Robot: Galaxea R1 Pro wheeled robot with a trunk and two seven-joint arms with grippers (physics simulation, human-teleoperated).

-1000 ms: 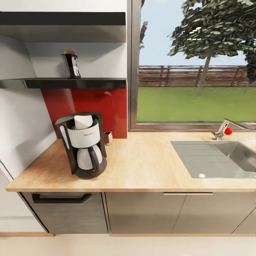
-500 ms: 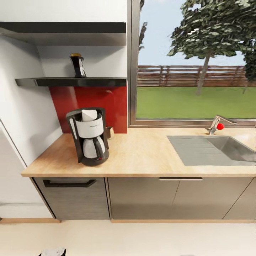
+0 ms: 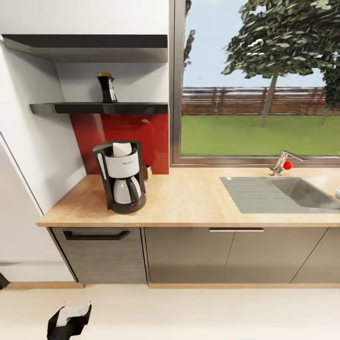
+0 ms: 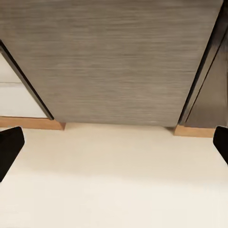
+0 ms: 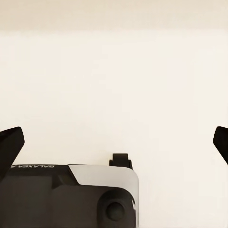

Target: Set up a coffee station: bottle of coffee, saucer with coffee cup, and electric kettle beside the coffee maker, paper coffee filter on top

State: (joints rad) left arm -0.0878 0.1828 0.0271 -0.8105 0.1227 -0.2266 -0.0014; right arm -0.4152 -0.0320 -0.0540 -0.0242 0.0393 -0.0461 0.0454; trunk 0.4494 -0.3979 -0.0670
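Window (image 3: 257, 89) over grass, red backsplash (image 3: 125, 137), pale floor (image 3: 189, 311).

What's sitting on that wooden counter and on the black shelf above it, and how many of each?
coffee maker: 1
paper coffee filter, on top of the machine: 1
bottle of coffee, on the kitchen shelf: 1
small box behind the machine: 1
Total: 4

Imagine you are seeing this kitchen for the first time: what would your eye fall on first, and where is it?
Probably the coffee maker, alone at the left end of the kitchen countertop before a red wall panel, a paper coffee filter in its top. Above it, the bottle of coffee stands on the kitchen shelf.
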